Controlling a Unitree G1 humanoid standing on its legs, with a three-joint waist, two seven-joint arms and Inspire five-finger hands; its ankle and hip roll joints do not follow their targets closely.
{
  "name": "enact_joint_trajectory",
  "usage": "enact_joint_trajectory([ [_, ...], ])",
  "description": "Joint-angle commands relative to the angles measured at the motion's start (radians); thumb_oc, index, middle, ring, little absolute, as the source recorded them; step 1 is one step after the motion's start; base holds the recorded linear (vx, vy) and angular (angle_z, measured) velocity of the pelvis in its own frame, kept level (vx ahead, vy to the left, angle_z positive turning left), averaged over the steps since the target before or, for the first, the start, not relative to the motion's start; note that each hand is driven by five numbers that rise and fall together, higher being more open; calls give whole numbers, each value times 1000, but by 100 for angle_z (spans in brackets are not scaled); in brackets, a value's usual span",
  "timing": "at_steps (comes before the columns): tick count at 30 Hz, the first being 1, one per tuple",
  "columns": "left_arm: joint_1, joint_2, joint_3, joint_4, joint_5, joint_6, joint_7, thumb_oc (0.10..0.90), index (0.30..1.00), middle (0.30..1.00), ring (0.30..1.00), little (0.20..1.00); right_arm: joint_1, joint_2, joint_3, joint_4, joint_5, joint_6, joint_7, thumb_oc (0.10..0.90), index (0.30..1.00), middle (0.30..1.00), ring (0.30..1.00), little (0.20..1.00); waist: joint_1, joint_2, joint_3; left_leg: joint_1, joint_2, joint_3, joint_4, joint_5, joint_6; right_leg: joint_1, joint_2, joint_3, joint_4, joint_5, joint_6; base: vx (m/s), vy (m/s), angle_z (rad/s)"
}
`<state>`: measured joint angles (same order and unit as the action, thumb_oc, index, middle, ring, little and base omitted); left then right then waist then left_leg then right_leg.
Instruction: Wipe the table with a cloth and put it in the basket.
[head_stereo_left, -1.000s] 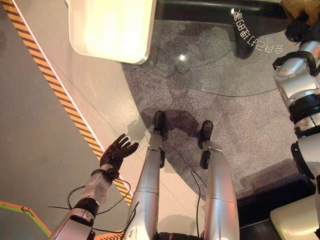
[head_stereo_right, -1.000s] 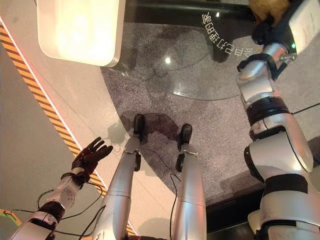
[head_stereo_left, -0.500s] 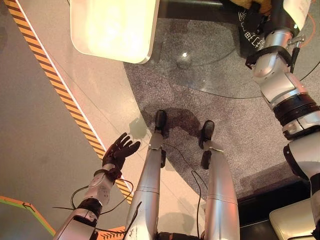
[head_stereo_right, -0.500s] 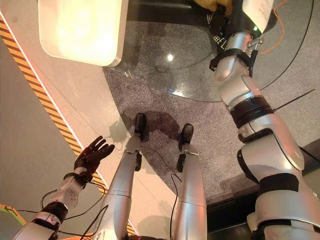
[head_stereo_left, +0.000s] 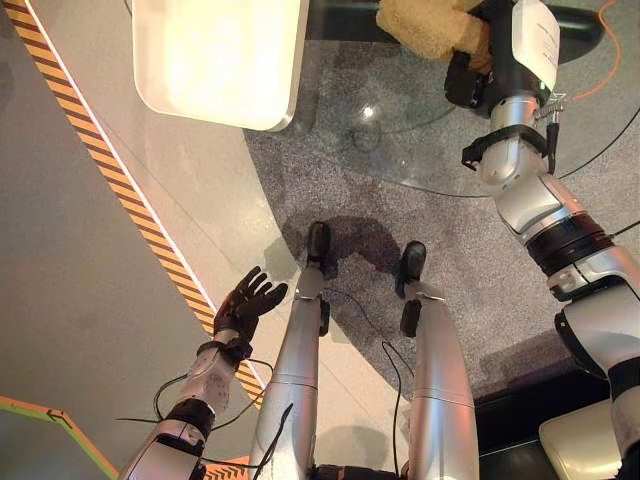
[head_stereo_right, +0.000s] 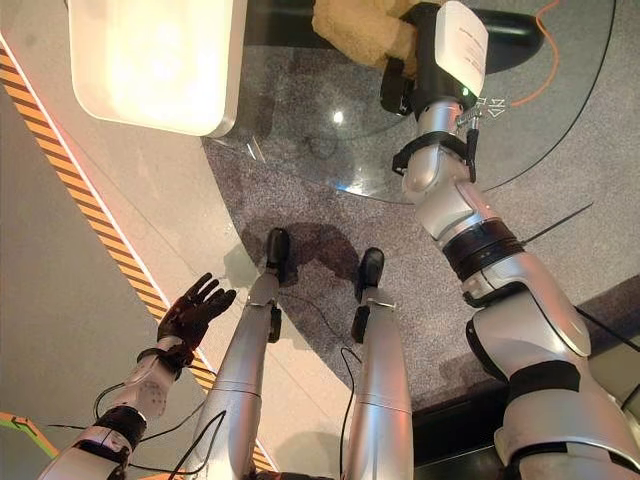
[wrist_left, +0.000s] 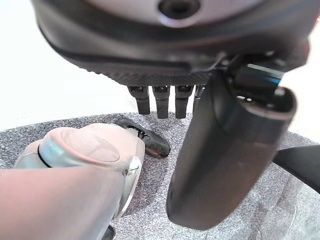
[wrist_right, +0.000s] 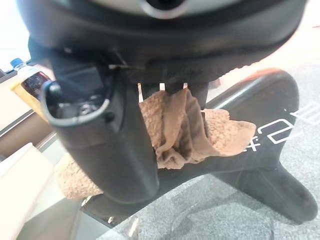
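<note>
Grey speckled floor lies beneath a round glass table (head_stereo_left: 420, 150). Above the glass, the right hand (head_stereo_left: 470, 75) clutches a tan cloth (head_stereo_left: 430, 25). Well back from the table, the left hand (head_stereo_left: 245, 305) hangs with fingers spread loose.

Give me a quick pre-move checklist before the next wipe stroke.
1. Cloth held by right hand: ok, thumb and fingers close round it.
2. Cloth over the glass table: ok; contact with the glass: cannot tell.
3. Left hand out of the way: ok, open, low beside the floor stripe.
4. Basket location: cannot tell.
5. White tray apart from the right arm: ok.
</note>
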<state>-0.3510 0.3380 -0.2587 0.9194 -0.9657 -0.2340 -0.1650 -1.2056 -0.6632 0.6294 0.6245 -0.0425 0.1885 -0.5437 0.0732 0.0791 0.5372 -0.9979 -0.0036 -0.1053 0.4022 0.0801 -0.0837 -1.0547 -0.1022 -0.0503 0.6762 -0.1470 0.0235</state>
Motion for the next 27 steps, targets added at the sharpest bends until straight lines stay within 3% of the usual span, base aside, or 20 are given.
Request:
enact_joint_trajectory([
  [1,40,-7,35,29,18,-37,22,800,900,900,900,900,11,-20,-20,-163,-66,-50,26,100,300,300,300,200,-6,14,-17,-8,-56,107,80,-90,94,23,69,-86,-115,69,-56,0,0,0],
  [4,43,-8,37,19,14,-43,28,800,900,900,900,900,37,-16,-17,-198,-69,-51,50,100,300,300,300,200,-9,14,-17,-13,-55,109,79,-89,94,17,71,-85,-114,69,-56,4,-5,0],
  [5,53,-9,37,21,14,-43,26,800,900,900,900,900,54,-12,-17,-204,-70,-54,58,100,300,300,300,200,-10,14,-17,10,-56,105,92,-125,90,36,73,-76,-96,34,-49,0,0,0],
  [6,45,-7,42,21,15,-45,25,800,900,900,900,900,50,-13,-20,-208,-75,-57,61,100,300,300,300,200,-10,14,-17,-14,-54,109,82,-90,94,15,71,-84,-110,67,-56,0,0,0],
  [8,44,-8,45,20,18,-45,25,800,900,900,900,900,69,-7,-23,-229,-84,-61,83,100,300,300,300,200,-13,12,-17,-14,-55,109,82,-90,95,15,74,-83,-109,65,-57,6,-9,-1],
  [9,51,-11,45,19,22,-43,30,800,900,900,900,900,96,-1,-22,-249,-93,-58,95,100,300,300,300,200,-15,10,-17,9,-55,106,94,-124,90,34,76,-74,-91,31,-49,0,0,0],
  [10,42,-10,49,17,22,-43,30,800,900,900,900,900,91,-2,-23,-255,-94,-58,98,100,300,300,300,200,-15,9,-17,-14,-53,111,83,-89,94,14,74,-83,-107,65,-57,0,0,0],
  [12,43,-11,49,13,24,-43,34,800,900,900,900,900,110,5,-24,-275,-102,-55,111,100,300,300,300,200,-17,8,-17,-12,-53,113,81,-88,96,16,76,-83,-107,66,-57,-31,1,-1],
  [13,43,-11,50,13,24,-43,34,800,900,900,900,900,119,6,-26,-277,-104,-61,115,100,300,300,300,200,-19,7,-17,-11,-53,113,82,-88,96,17,77,-82,-108,65,-57,70,-15,-2],
  [14,50,-13,51,20,24,-46,29,800,900,900,900,900,137,15,-21,-283,-106,-61,118,100,300,300,300,200,-21,5,-17,13,-54,109,95,-124,91,38,80,-73,-91,31,-50,70,-11,-2],
  [20,51,-16,57,4,7,-78,43,800,900,900,900,900,160,23,-29,-297,-106,-69,125,100,300,300,300,200,-24,4,-17,12,-53,109,98,-124,91,36,83,-69,-86,31,-51,1,-1,-1],
  [21,41,-15,61,-1,4,-80,46,800,900,900,900,900,150,21,-32,-298,-103,-69,125,100,300,300,300,200,-24,5,-17,-11,-51,113,86,-89,95,15,81,-77,-102,65,-58,-68,9,0],
  [25,31,-9,77,-45,-46,-125,76,800,900,900,900,900,166,30,-36,-304,-87,-66,124,100,300,300,300,200,-25,5,-17,-4,-51,113,81,-86,95,19,87,-73,-102,65,-58,-17,3,0],
  [27,15,2,104,-93,-111,-184,114,800,900,900,900,900,187,37,-44,-307,-94,-70,112,100,300,300,300,200,-24,4,-17,3,-52,111,78,-86,95,26,88,-73,-101,61,-58,0,0,0],
])
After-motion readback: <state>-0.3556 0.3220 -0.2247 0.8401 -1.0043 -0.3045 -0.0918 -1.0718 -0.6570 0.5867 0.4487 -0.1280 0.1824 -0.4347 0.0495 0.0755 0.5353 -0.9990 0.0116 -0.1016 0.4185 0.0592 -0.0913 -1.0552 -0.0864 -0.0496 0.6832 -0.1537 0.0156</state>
